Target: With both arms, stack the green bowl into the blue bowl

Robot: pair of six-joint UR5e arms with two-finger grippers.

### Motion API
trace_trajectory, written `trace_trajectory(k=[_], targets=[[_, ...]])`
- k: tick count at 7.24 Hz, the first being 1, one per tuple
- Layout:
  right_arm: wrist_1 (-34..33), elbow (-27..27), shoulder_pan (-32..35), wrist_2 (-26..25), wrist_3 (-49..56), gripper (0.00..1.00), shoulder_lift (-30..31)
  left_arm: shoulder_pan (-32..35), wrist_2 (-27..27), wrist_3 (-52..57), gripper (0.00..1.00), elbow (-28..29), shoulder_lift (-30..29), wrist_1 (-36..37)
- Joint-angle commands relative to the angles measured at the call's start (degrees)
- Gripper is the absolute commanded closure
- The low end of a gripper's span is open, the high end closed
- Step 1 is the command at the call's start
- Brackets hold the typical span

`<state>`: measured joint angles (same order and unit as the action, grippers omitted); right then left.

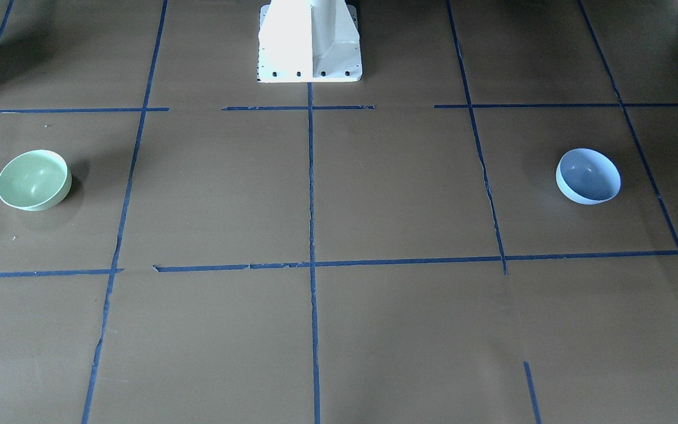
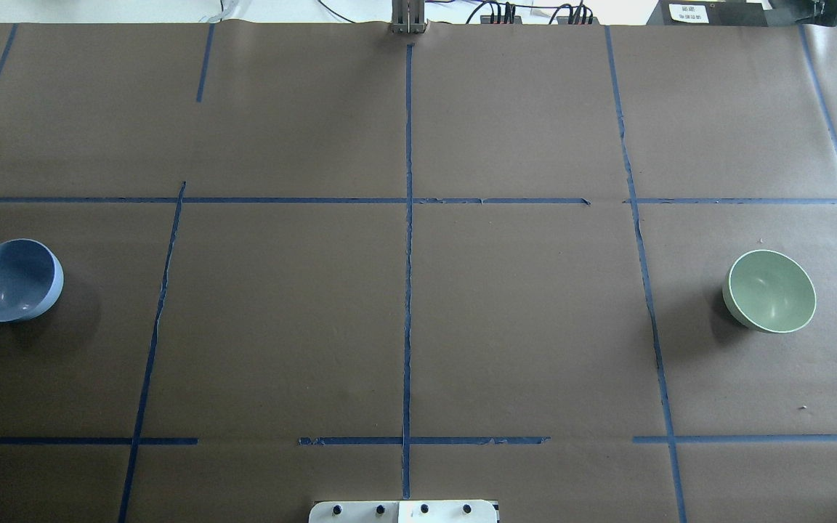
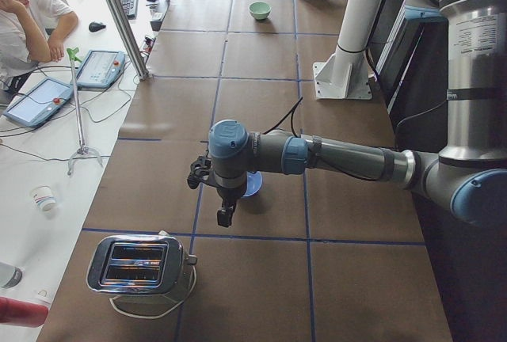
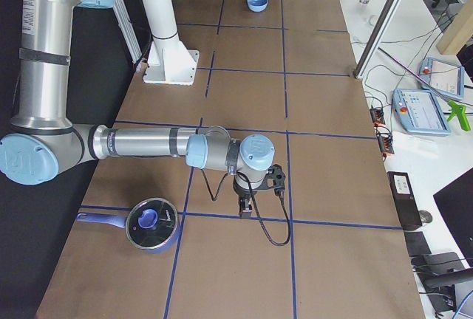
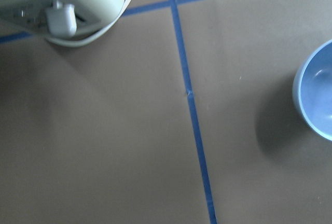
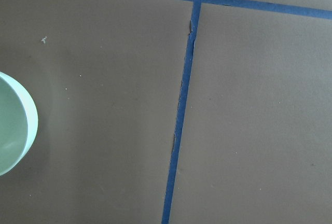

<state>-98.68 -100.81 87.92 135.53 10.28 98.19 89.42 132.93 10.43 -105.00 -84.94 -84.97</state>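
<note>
Sitting well apart on the brown table [image 2: 280, 327], the green bowl [image 2: 771, 290] rests upright at the right edge of the overhead view and the blue bowl [image 2: 15, 280] at its left edge, with blue tape lines [image 2: 408, 290] between them. Neither arm shows from overhead.

In the exterior left view the left arm [image 3: 348, 160] reaches across mid-frame. The left gripper [image 3: 226, 215] points down just beside the blue bowl, above a toaster [image 3: 142, 267] at lower left. I cannot tell whether its fingers are apart or together.

In the exterior right view the right arm [image 4: 148, 142] stretches across the centre. The right gripper [image 4: 247, 208] hangs over a tape line, right of a lidded saucepan [image 4: 151, 223]. Its finger spacing cannot be told either. The right wrist view catches the green bowl at its left edge.
</note>
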Motion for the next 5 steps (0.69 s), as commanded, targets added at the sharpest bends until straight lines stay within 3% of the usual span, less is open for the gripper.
trace_trajectory(k=[1,4,5], targets=[[-0.02,0.08,-0.03,0.08,0.01,0.00,-0.01,-0.55,0.22,-2.77,0.00,0.06,-1.20,-3.68],[-0.02,0.08,-0.21,0.08,0.01,0.00,-0.01,-11.42,2.07,-24.67,0.00,4.34,-0.14,-17.28],[-0.02,0.08,-0.29,0.08,0.01,0.00,-0.01,-14.42,2.07,-31.80,0.00,9.41,0.21,-27.95]])
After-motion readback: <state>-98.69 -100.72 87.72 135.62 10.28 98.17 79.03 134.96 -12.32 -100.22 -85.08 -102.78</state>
